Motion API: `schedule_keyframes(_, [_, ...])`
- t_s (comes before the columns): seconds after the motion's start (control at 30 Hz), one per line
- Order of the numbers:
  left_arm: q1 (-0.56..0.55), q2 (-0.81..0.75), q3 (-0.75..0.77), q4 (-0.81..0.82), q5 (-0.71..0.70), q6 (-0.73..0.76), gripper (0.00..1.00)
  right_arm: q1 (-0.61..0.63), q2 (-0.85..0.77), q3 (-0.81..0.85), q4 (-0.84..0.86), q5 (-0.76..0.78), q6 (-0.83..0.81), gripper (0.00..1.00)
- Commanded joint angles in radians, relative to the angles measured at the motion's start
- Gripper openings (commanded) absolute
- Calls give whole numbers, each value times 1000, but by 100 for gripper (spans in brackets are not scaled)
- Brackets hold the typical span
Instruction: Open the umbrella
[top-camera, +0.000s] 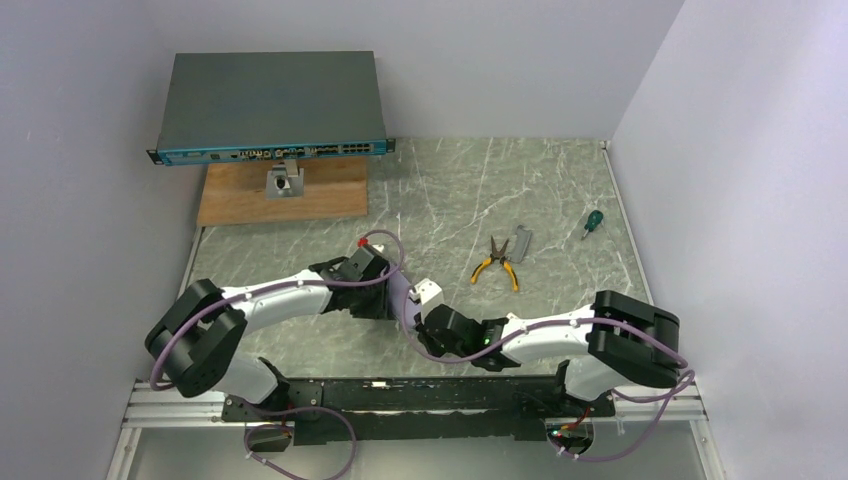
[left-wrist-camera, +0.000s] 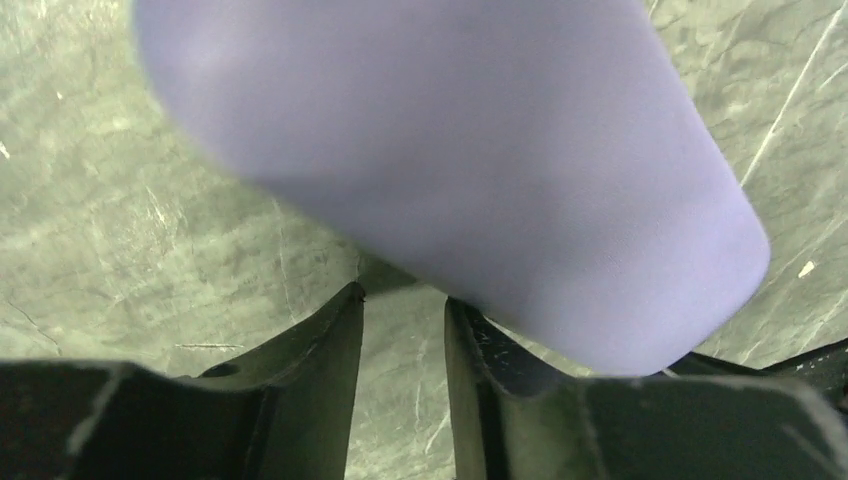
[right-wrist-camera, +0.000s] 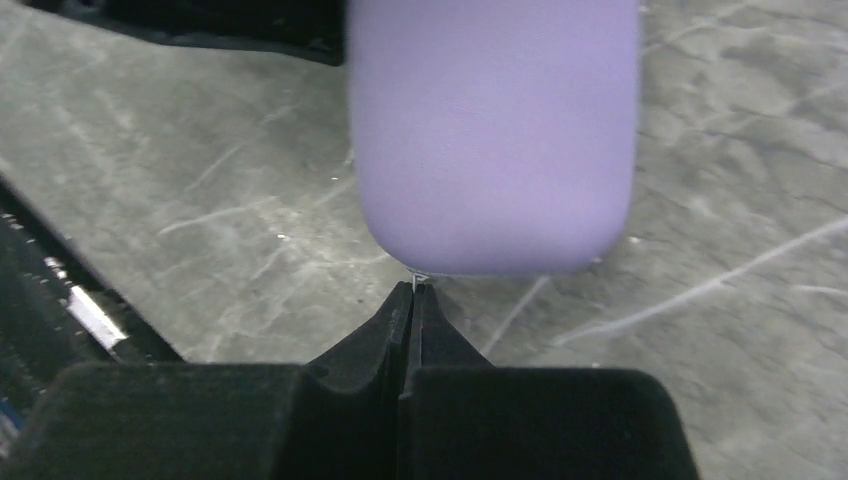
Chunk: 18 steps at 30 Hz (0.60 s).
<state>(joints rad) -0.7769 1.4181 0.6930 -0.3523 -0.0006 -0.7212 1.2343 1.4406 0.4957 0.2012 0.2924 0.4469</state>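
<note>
Lavender-grey casing (top-camera: 406, 300) is all that shows of the work piece from the top external camera. It lies on the grey-green stone-patterned table (top-camera: 450, 190), near the front edge, hemmed in between the wrists of the left arm (top-camera: 285, 298) and the right arm (top-camera: 560, 330). No cream fabric, shaft or handle of the umbrella is visible; it is judged to be shut inside the casing. Yellow-handled pliers (top-camera: 497, 264) lie well apart to the right rear and are not involved. Step in hand, as judged: getting the casing open, ahead of any work on the umbrella proper. The task stands at an early stage.

Left wrist camera: the left gripper (left-wrist-camera: 403, 305) has its jaws parted, with bare table showing between them and nothing held there. The casing fills the upper frame and overlaps the jaw on the right of the frame. Whether it rests on that jaw or merely passes in front of it cannot be told.

Right wrist camera: the right gripper (right-wrist-camera: 413, 297) has its jaws pressed together, with the tips right at the rounded near end of the casing. A pale speck sits at the tips, too small to say whether anything is pinched.

Next move, as judged: one gripper must steady the casing while the other parts it, so that the umbrella can be drawn out.
</note>
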Motion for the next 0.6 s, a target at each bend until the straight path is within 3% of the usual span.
schedule_keyframes(0.0, [-1, -5, 71, -33, 50, 73, 42, 14, 34, -13, 78, -117, 34, 0])
schedule_keyframes(0.2, [-88, -194, 10, -108, 7, -61, 54, 13, 66, -12, 93, -109, 27, 0])
schedule_keyframes(0.3, [-117, -306, -59, -70, 4, -168, 69, 14, 83, -3, 106, -114, 26, 0])
schedule_keyframes(0.47, [-126, -495, -251, 156, -51, -320, 89, 13, 102, 7, 124, -123, 32, 0])
schedule_keyframes(0.57, [-125, -545, -353, 335, -69, -389, 90, 15, 103, 2, 137, -125, 39, 0])
